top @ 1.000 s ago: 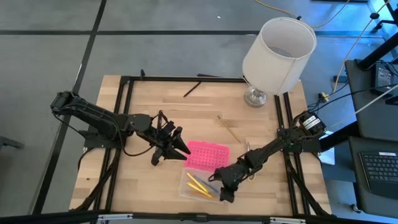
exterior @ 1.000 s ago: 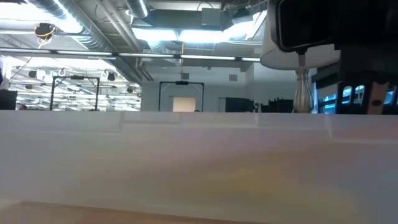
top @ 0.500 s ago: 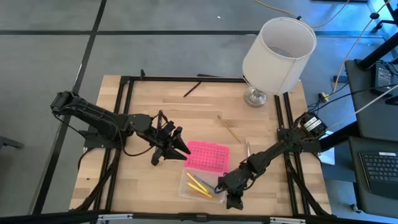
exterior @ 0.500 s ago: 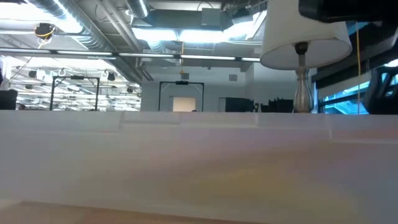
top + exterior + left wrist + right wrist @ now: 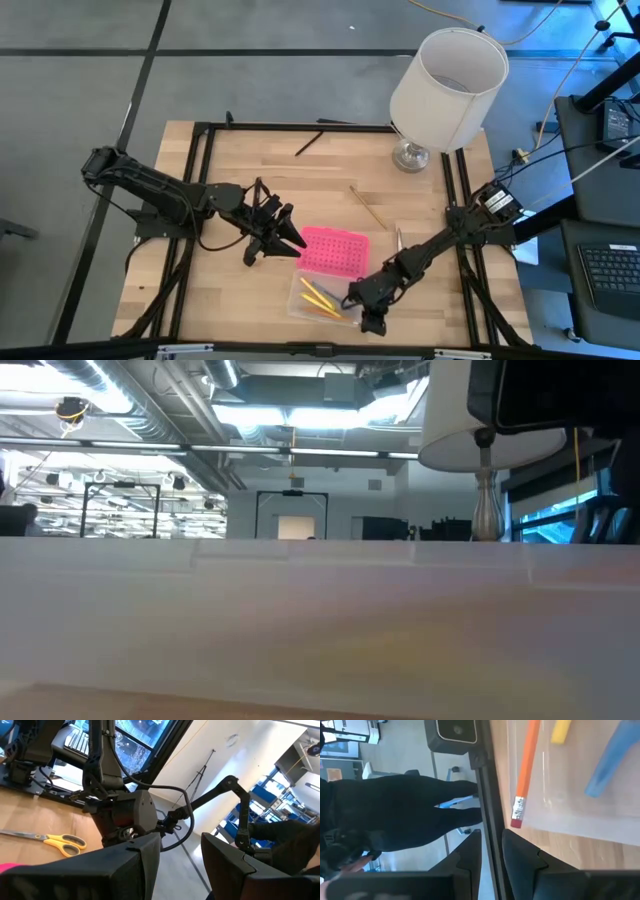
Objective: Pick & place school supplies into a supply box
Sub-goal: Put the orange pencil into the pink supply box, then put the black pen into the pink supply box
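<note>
Look at the supply box (image 5: 330, 270) near the front middle of the table (image 5: 240, 160). Its pink lid (image 5: 335, 250) is flipped open toward the back, and the clear base (image 5: 320, 298) lies in front of it. Some pencils, yellow and orange, and a blue pen already lie in the base. The orange pencil (image 5: 526, 772) lies flat inside, with its eraser end close to the base's edge.

Your right gripper (image 5: 368, 315) sits just beside the base, at its front right corner. Its fingers (image 5: 470, 855) are only a little apart and hold nothing.

The things still out lie behind that gripper. The scissors (image 5: 398, 238) rest near the lid's right side, with the long way running front to back. A brown pencil (image 5: 369, 208) lies slanted farther back. A black pen (image 5: 308, 143) lies near the back edge, well to the left of the lamp (image 5: 445, 85).

The right arm looks nearer to the scissors. Your left gripper (image 5: 290, 237) waits at the lid's left edge, fingers (image 5: 135, 865) spread and empty.
</note>
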{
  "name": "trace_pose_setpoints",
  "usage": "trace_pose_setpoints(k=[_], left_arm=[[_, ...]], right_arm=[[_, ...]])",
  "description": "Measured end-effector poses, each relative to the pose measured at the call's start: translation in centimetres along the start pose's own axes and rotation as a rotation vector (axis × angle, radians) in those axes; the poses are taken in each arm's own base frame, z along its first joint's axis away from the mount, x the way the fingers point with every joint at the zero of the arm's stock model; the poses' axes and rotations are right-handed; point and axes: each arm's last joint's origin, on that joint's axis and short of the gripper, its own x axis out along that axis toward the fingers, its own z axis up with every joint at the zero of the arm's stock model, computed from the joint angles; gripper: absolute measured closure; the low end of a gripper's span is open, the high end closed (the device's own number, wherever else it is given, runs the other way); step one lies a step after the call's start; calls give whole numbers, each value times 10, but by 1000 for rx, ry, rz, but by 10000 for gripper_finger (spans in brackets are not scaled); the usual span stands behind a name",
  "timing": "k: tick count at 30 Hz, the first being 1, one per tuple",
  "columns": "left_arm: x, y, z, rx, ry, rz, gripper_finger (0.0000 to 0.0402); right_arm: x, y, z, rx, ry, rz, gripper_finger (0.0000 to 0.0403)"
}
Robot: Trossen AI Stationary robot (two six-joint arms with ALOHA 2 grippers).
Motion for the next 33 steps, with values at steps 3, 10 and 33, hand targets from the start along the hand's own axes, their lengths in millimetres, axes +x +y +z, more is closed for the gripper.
trace_pose_setpoints(k=[3, 10, 33], left_arm=[[0, 0, 0, 0, 2, 1, 265], [0, 0, 0, -1, 3, 2, 265], [0, -1, 1, -68, -11, -5, 265]], right_arm=[[0, 0, 0, -7, -4, -4, 320], [-2, -3, 5, -3, -53, -28, 320], [-75, 27, 8, -318, -175, -32, 320]])
